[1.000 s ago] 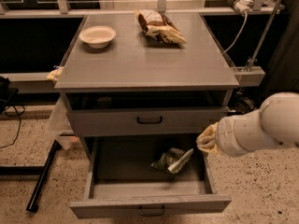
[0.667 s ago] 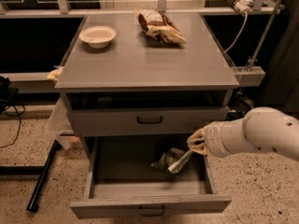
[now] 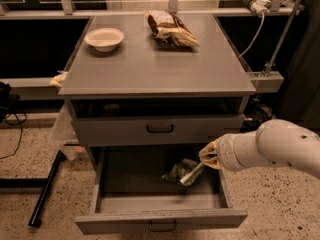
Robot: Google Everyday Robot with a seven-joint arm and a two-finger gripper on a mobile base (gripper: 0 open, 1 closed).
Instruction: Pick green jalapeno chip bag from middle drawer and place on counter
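Note:
The green jalapeno chip bag (image 3: 180, 172) lies inside the open middle drawer (image 3: 160, 220), towards its right side, with its pale silvery edge pointing up to the right. My gripper (image 3: 208, 154) comes in from the right on a white arm and sits just above the bag's right end, over the drawer's right wall. The silvery edge reaches up close to it; I cannot tell whether they touch. The grey counter (image 3: 150, 64) is above the drawers.
A white bowl (image 3: 104, 37) sits at the counter's back left and a brown-and-cream snack bag (image 3: 170, 28) at its back middle. The taller-fronted upper drawer (image 3: 160, 129) is above the open drawer. A black stand leg (image 3: 45, 194) lies on the floor at left.
My arm has moved left and slightly down, bringing the gripper from beside the drawer's right edge to just over the bag's right end. The bag has not moved.

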